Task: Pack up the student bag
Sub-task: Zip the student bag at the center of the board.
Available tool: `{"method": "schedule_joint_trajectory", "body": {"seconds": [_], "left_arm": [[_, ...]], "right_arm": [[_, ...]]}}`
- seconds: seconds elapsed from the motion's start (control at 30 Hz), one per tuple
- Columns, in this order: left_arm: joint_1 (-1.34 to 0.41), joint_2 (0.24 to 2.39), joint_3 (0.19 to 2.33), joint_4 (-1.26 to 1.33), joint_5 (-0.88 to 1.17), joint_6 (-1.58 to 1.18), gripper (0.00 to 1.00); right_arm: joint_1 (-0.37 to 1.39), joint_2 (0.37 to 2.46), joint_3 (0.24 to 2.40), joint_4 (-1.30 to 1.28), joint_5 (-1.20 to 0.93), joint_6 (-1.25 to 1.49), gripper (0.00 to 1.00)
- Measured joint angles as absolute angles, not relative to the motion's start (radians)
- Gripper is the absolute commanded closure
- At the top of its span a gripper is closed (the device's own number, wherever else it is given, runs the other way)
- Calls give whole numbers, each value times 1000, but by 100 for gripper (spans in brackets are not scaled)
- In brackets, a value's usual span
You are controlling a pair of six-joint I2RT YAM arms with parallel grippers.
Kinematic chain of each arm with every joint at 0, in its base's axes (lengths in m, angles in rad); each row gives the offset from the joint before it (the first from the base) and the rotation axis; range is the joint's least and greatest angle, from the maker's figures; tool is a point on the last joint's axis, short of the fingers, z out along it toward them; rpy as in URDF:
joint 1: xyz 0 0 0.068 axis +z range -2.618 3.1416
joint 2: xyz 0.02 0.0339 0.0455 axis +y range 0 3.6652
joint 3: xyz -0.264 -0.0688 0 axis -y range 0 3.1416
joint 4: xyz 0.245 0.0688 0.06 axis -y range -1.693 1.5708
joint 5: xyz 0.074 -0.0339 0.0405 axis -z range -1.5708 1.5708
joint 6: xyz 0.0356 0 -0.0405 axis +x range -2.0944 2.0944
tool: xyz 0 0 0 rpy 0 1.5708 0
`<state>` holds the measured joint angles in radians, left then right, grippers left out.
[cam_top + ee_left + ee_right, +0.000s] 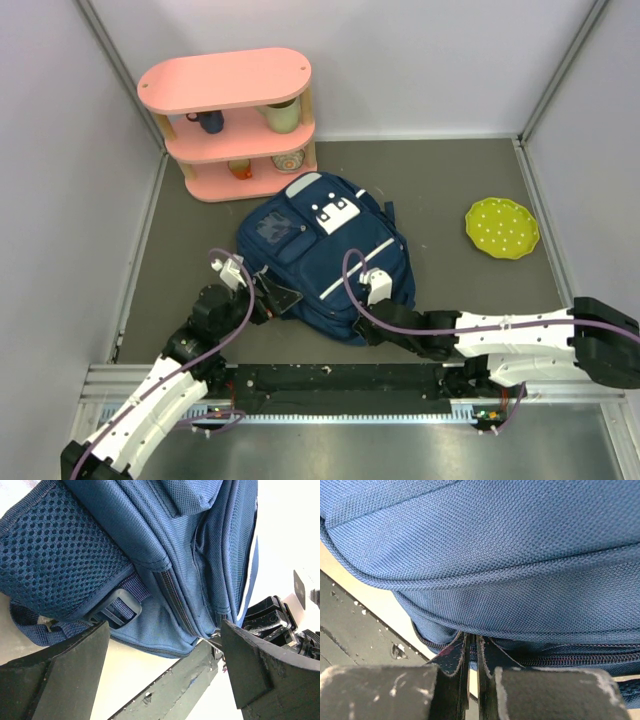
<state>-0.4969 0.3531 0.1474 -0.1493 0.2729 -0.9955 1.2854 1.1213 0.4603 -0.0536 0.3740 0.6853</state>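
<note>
The left arm (pixel 150 400) and the right arm (pixel 510 335) share one build: long white shells for the links and blocky black housings at the joints. A mauve cable (pixel 247 318) runs along the left arm and loops free near its wrist. A second mauve cable (pixel 500 322) follows the right arm and loops out near the wrist in the same way. Each wrist carries a small white box (pixel 378 287). The left gripper (pixel 162 630) has broad, matte black, wedge-shaped fingers (pixel 65 680) with smooth faces. The right gripper (pixel 471 642) is black as well, its finger edges scuffed pale grey and its body flecked with whitish wear.
</note>
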Motion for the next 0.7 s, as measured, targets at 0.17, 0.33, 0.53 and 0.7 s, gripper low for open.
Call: {"method": "schedule_joint_trajectory", "body": {"seconds": [0.17,0.33,0.53,0.7], "left_arm": [[-503,352,147,-135,273,-1001,5],[-521,372,149,-114,267,-1024,5],[-693,384,149,-92,113,-1122,19],[-871,437,121,69,-86,-1243,39]], "right_arm": [[1285,1096,461,-65,358,648,100],[1285,1060,460,-78,317,615,100],[1284,1060,460,-76,282,603,100],[1284,1062,460,-75,275,599,100]]}}
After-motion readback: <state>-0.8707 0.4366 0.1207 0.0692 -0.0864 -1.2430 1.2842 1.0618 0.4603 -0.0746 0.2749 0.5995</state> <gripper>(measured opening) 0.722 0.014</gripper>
